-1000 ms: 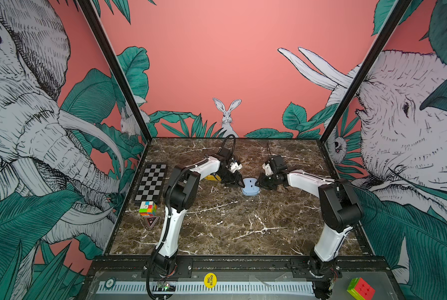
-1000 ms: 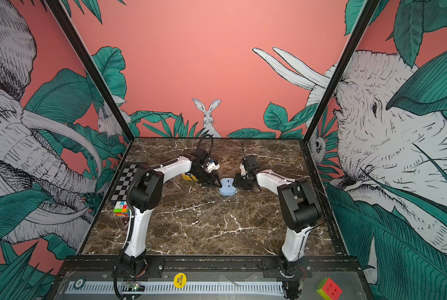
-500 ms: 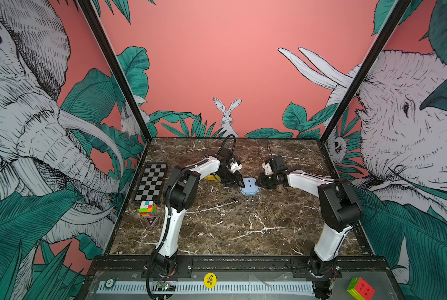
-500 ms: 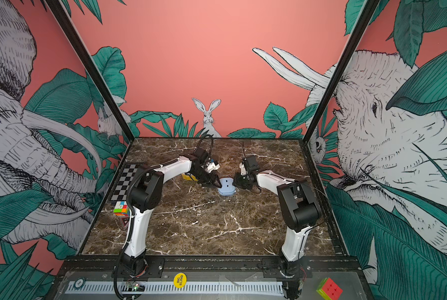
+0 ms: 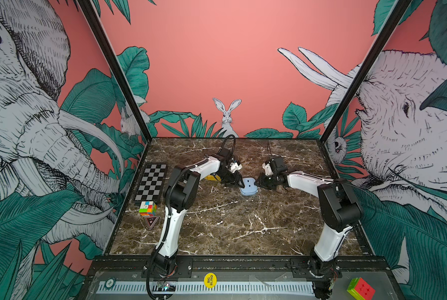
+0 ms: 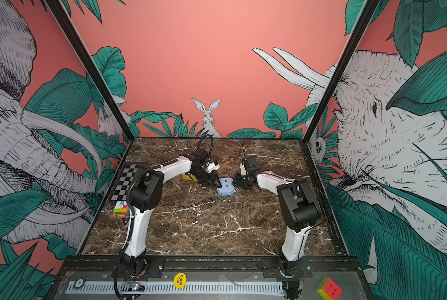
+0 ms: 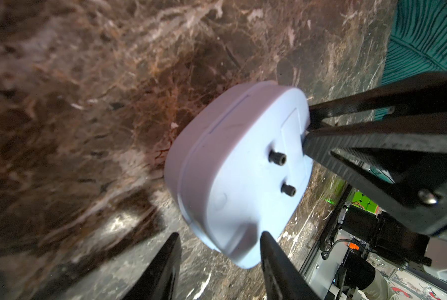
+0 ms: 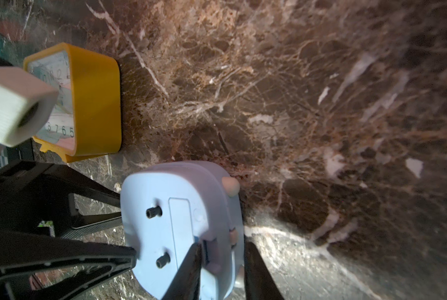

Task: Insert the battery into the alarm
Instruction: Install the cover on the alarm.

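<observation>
While the right gripper (image 8: 222, 245) straddles the right rim of the alarm (image 5: 248, 186), pinch unclear, the left gripper (image 7: 219, 233) gapes, barely touching its left end. Face down mid-table, it could skid if the cover is pried. No battery in view.

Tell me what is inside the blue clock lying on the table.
Nothing inside can be seen. The blue clock lies back up, and its battery cover, beside two black knobs, looks shut, hiding the inside.
</observation>
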Controlling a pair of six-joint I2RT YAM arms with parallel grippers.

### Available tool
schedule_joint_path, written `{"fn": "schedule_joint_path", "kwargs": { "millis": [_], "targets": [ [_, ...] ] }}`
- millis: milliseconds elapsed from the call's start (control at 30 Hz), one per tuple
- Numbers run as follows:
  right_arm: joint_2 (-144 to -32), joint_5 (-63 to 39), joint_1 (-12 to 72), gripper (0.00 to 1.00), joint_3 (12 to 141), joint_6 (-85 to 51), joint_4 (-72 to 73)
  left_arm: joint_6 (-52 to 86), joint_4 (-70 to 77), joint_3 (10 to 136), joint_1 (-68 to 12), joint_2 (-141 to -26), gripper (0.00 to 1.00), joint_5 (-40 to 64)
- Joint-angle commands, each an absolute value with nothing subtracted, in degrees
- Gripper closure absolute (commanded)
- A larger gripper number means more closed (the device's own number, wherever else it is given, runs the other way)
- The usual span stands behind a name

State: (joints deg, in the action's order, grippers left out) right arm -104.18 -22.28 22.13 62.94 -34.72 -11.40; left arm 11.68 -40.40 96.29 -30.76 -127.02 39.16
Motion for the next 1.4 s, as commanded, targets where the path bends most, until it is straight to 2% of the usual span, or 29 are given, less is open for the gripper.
{"fn": "schedule_joint_path", "kwargs": {
  "millis": [0,600,1033,1200,1367],
  "targets": [
    [-101.98,-19.69,22.37,0.66,62.98,-33.15,-13.36,10.59,-41.84,97.14,-31.04,-126.91,0.49,38.68],
    [-105.29,-22.5,22.41,0.65,64.85,-31.88,-12.64,10.6,-42.1,97.02,-31.06,-126.79,0.49,38.3],
    [-105.31,-20.9,22.33,0.82,64.99,-31.37,-14.24,10.47,-42.21,97.14,-31.06,-126.98,0.49,38.17],
    [-104.65,-20.5,22.32,0.81,65.87,-30.83,-14.62,10.33,-42.28,97.27,-31.02,-126.79,0.49,38.16],
    [-102.09,-17.21,21.64,0.7,66.18,-29.41,-16.56,10.2,-41.45,97.08,-30.94,-126.28,0.49,38.39]
  ]
}}
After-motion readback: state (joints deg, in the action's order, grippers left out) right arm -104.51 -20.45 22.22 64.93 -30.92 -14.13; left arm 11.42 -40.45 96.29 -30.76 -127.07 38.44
